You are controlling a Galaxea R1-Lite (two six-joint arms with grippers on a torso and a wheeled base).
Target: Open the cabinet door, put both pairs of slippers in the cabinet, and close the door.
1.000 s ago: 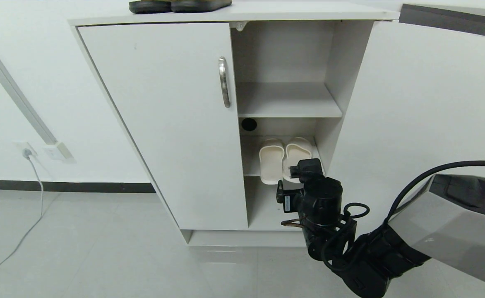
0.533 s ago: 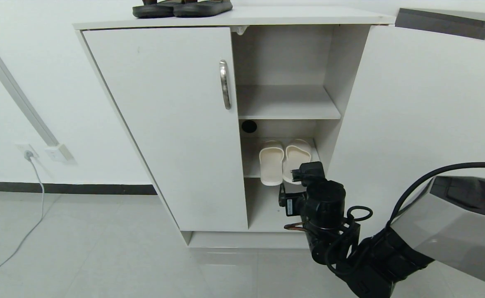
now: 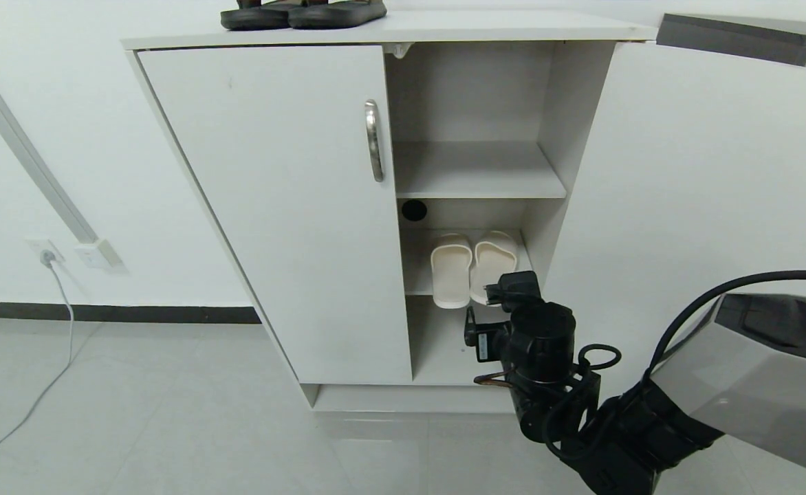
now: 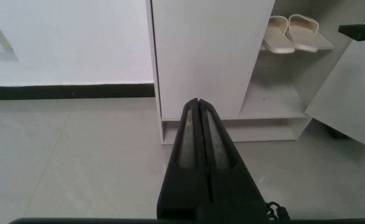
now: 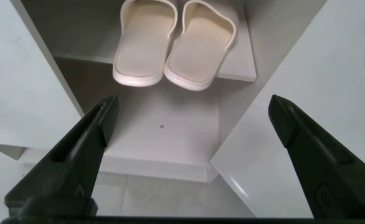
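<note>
**Right arm.** My right claw (image 5: 193, 107) sits low in front of the cabinet (image 3: 513, 27), just beside the open door (image 3: 685, 172). It points inward, with its fingers (image 5: 95, 127) spread wide and holding nothing.

**Left arm.** My left claw (image 4: 198, 107) is pressed together and empty. It is held above the floor (image 4: 76, 155) and aimed at the closed door (image 3: 272, 206).

**Slippers.** The cream slippers (image 3: 472, 267) lie side by side on the middle shelf (image 3: 415, 265), toes inward. The dark slippers (image 3: 303, 12) rest on the cabinet's top.
</note>
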